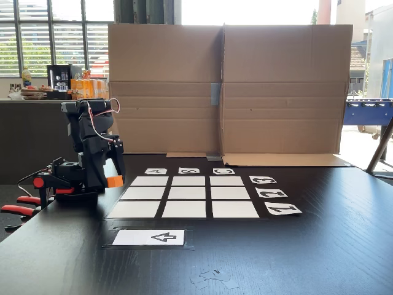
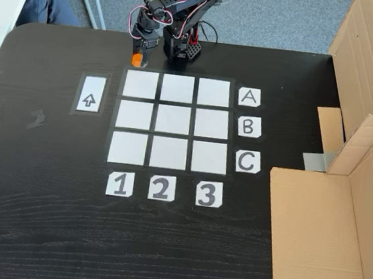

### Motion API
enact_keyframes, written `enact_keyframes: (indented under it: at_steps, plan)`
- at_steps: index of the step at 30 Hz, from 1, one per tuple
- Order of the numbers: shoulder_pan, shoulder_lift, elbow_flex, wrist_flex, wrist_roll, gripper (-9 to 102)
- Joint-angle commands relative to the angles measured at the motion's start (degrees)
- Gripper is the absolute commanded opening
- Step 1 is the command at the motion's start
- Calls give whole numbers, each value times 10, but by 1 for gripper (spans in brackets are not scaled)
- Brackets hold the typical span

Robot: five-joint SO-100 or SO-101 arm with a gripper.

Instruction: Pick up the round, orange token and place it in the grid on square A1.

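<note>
Pinching the round, orange token (image 2: 137,60) just off the table at twelve o'clock of square A1 (image 2: 141,84), the gripper (image 2: 139,56) could drop it short if its hold slips.

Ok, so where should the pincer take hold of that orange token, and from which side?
Grip the orange token across its curved side wall, coming straight down from above. It is a squat cylinder that looks upright, so a top-down approach lets the fingers close on opposite sides. The pincer hangs right over it, beside the grid.
</note>
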State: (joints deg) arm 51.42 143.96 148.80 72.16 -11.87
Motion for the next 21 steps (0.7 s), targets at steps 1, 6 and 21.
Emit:
enact_keyframes:
  at_steps: [1, 6, 21]
  plan:
    - [-7, -33, 6, -35, -9, 8]
    - [-24, -120, 4, -80, -11, 8]
    - [-75, -213, -11, -151, -7, 8]
